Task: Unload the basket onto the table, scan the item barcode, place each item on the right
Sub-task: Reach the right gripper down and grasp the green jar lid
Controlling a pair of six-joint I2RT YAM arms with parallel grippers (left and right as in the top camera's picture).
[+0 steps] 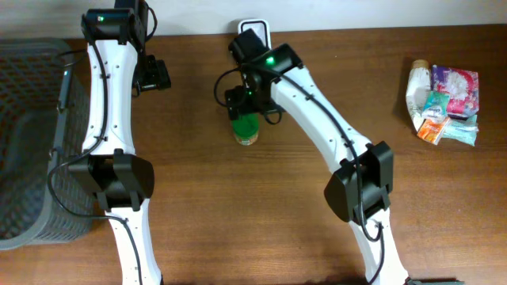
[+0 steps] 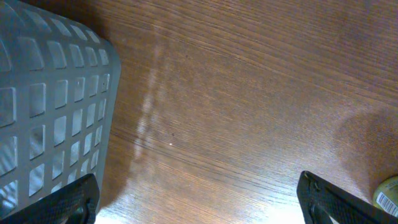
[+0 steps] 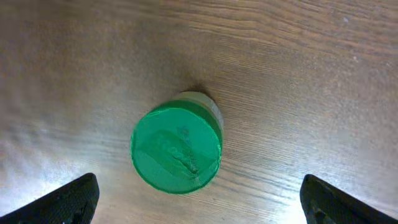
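Centring the right gripper [image 1: 247, 115], spread wide, above the green-lidded jar [image 1: 246, 129] standing mid-desk [image 1: 444, 222]; fingertips hard to make out overhead. From left wrist: left gripper [image 2: 199, 205] wide, empty; barcode [image 2: 388, 200] cut off at frame edge. From right wrist: lower evenly, clamp below lid [image 3: 177, 148], avoid tipping; barcode side hidden.

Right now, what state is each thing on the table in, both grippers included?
Left gripper: open, empty, over bare wood beside the basket.
Right gripper: open, empty, above the jar.
Green-lidded jar: upright, lid on, not gripped.
Basket: standing upright at the table's left, nothing visible inside.
Packet pile: lying loose at the table's right, untouched.
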